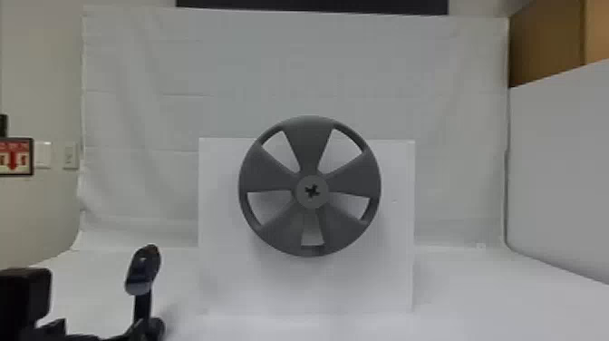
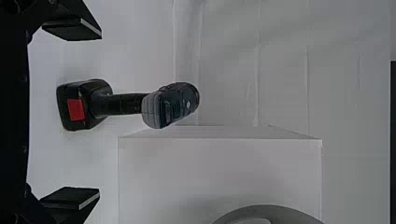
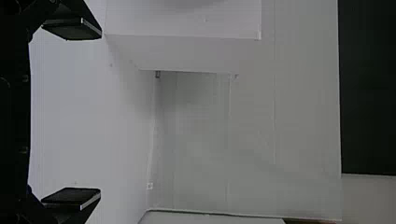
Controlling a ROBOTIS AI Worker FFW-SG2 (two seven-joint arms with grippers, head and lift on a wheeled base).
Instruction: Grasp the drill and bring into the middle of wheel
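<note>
Backdrop: pale creased cloth hanging behind the wheel, which is mounted on the front of a white box.
Drill: the drill is upright on the white counter, lower than the wheel and to its left.
Left fingers: the left gripper has its fingers spread wide with nothing held, the drill roughly centred ahead of them.
Right fingers: the right gripper, also empty and wide, is to the right of the wheel.
Grip risk: a slanted approach could let one finger hit the battery base and tip the narrow-handled drill; a grip too near its heavy-looking head might let it twist.
Carry risk: swinging towards the wheel too low or too soon could knock the drill against the box edge.
Hub risk: a small tilt might send the nose onto a spoke instead of the hub.
Views: the head view gives the hub's star-shaped recess face-on; the left wrist view gives the red battery patch and handle; the right wrist view gives the box's far side.
</note>
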